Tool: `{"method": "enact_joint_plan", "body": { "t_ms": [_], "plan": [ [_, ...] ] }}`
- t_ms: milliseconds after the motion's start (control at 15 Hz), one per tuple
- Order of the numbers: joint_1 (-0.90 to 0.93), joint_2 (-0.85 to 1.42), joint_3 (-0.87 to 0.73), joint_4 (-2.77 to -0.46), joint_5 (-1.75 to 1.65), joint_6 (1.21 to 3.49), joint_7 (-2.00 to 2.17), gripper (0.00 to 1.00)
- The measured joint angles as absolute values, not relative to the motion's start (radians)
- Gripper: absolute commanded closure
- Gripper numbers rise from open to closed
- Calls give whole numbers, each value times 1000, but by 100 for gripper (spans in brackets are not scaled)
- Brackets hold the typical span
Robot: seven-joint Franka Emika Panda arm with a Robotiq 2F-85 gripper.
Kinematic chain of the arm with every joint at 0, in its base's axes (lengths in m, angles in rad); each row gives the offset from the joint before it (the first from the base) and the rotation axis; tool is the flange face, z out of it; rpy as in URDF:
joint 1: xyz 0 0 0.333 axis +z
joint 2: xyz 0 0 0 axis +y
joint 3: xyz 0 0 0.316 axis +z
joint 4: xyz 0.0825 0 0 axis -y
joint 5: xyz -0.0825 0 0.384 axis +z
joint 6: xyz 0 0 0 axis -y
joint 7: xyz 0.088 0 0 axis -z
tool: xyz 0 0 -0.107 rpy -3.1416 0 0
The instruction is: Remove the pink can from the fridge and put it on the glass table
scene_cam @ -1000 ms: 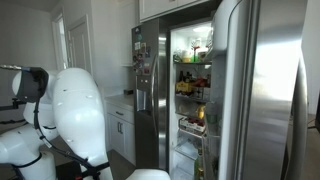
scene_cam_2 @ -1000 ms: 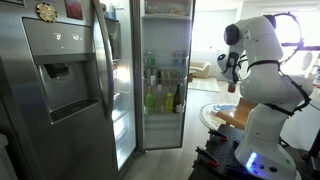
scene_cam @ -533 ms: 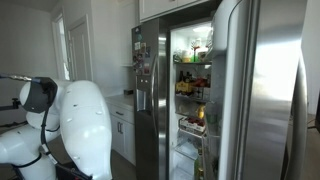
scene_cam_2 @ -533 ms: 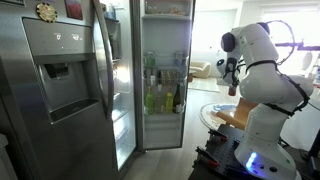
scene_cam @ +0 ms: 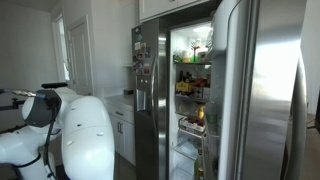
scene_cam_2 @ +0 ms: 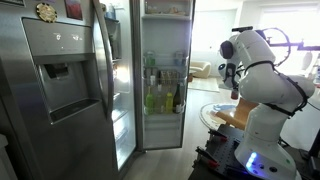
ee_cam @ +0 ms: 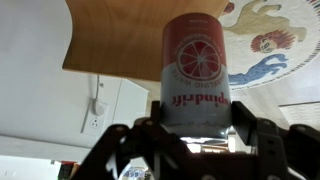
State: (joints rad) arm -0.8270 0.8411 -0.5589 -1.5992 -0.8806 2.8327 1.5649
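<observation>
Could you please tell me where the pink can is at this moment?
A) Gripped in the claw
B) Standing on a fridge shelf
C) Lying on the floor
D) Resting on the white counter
A: in the wrist view, the pink can sits clamped between the two sides of the claw, well outside the fridge.

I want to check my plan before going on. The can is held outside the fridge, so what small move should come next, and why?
Probably lower the can slowly toward the glass table. The gripper is shut on the can, and in an exterior view the arm stands beside the table, away from the open fridge, so only the placing seems left.
</observation>
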Motion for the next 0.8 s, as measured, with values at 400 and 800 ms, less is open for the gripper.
{"method": "enact_joint_plan", "body": {
  "t_ms": [400, 800],
  "plan": [
    [-831, 946, -599, -1534, -669, 2834, 1451, 55],
    [-813, 1053, -652, -1480, -416, 2834, 1284, 55]
  ]
}}
